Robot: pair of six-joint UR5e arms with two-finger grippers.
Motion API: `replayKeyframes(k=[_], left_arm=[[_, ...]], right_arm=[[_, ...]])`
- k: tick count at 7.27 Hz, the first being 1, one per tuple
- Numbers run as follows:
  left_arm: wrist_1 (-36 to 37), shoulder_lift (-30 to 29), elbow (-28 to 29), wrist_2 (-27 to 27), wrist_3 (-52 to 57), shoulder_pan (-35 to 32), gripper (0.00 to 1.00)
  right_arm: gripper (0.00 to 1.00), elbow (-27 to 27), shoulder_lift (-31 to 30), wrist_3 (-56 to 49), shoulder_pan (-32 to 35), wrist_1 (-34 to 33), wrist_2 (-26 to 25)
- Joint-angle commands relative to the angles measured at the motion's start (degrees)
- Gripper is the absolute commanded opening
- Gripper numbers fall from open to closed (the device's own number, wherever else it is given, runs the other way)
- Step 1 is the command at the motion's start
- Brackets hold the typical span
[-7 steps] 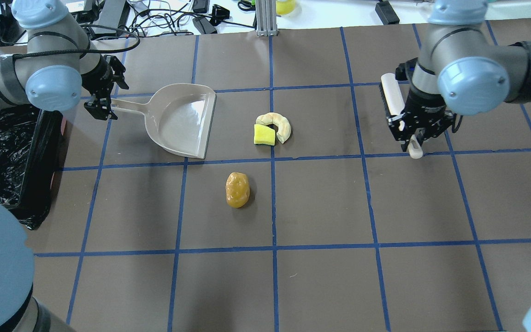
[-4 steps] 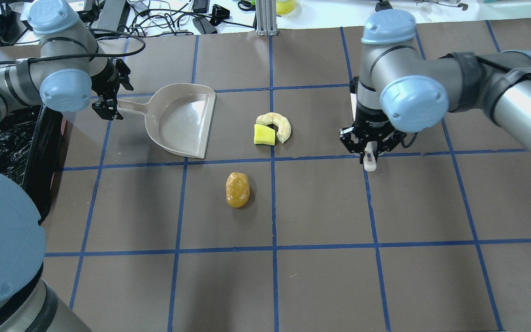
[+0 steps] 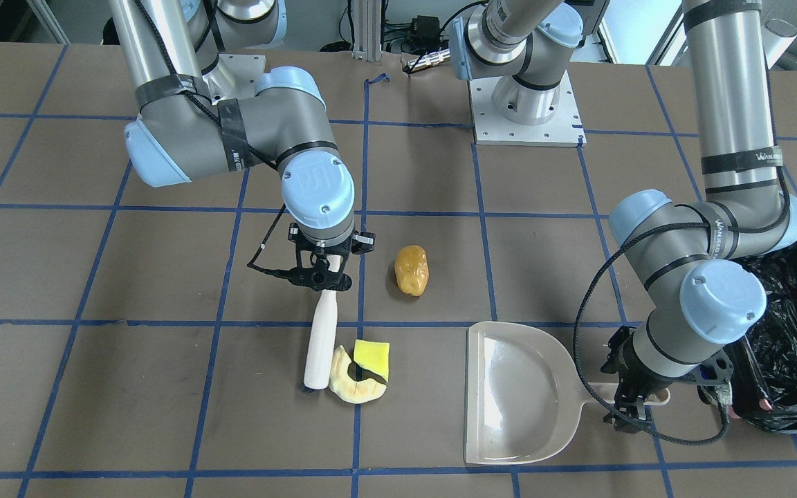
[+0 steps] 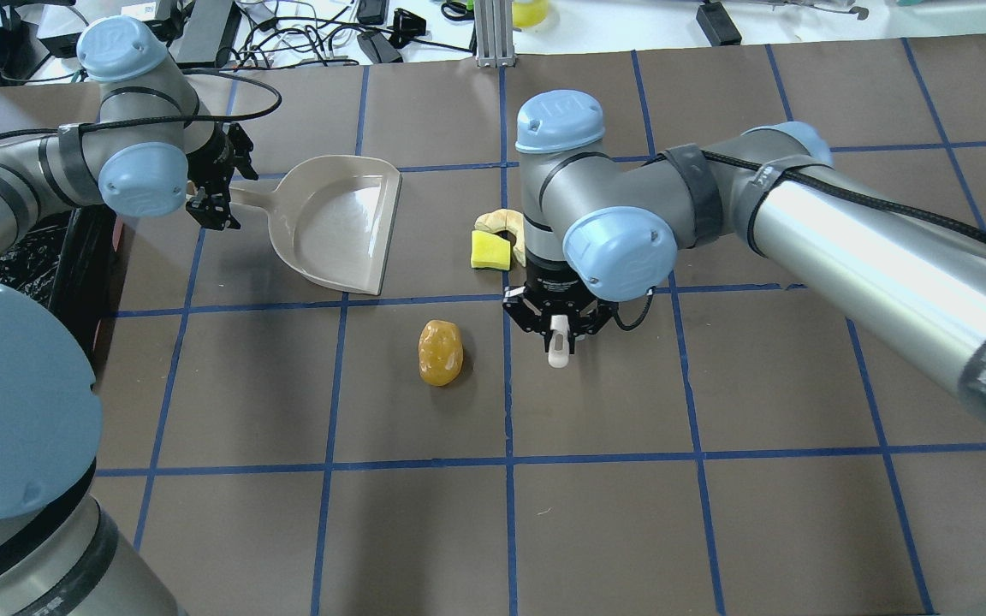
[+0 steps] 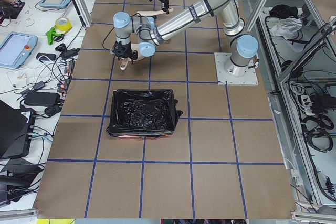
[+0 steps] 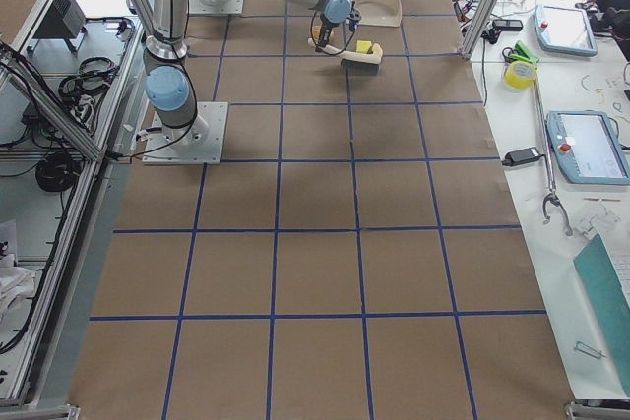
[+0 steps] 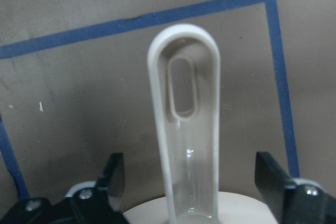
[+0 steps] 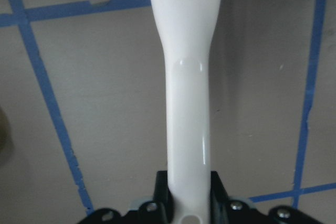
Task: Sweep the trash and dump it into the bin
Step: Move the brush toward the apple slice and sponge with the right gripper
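My right gripper (image 4: 557,329) is shut on the white brush (image 3: 320,339) by its handle (image 8: 188,103). The brush head rests on the table right beside the pale yellow crescent slice (image 3: 355,386) and the yellow-green sponge block (image 3: 371,354). The orange-brown potato lump (image 4: 441,352) lies apart, just left of that gripper in the overhead view. My left gripper (image 4: 215,201) is open, its fingers (image 7: 113,174) straddling the beige dustpan's handle (image 7: 184,129) without touching it. The bin (image 3: 772,408), lined with black plastic, stands beside my left arm.
The dustpan (image 4: 339,222) lies flat with its open mouth toward the trash pieces. My right arm stretches across the table's middle and hides part of the crescent in the overhead view. Cables and gear lie beyond the far table edge (image 4: 330,43).
My right arm has swung far to the left with the brush, from the table's right side up to the crescent and sponge. My left gripper has shifted slightly along the dustpan handle.
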Motion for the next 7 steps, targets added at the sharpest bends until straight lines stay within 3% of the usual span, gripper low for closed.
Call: replayKeyframes(k=[1,4,5,7], left_arm=[[0.1,0.3,0.1,-0.4,0.3,-0.1,0.0],[0.9,1.9,0.1,1.0,1.1,-0.8,0.0],[3.2,1.1,-0.3,7.0,0.7,-1.8,0.0],[4.6,0.0,-0.6,8.7,0.5,-2.2,0.0]], right_arm=[[0.0,-8.5,6.1,0.8,2.3,0.0,3.2],[0.0,-16.7,11.7,1.1,4.5,-0.2,8.5],[0.0,-19.3,13.7,1.3,5.7,-0.2,10.4],[0.0,-20.5,14.1,2.0,6.5,-0.2,10.4]])
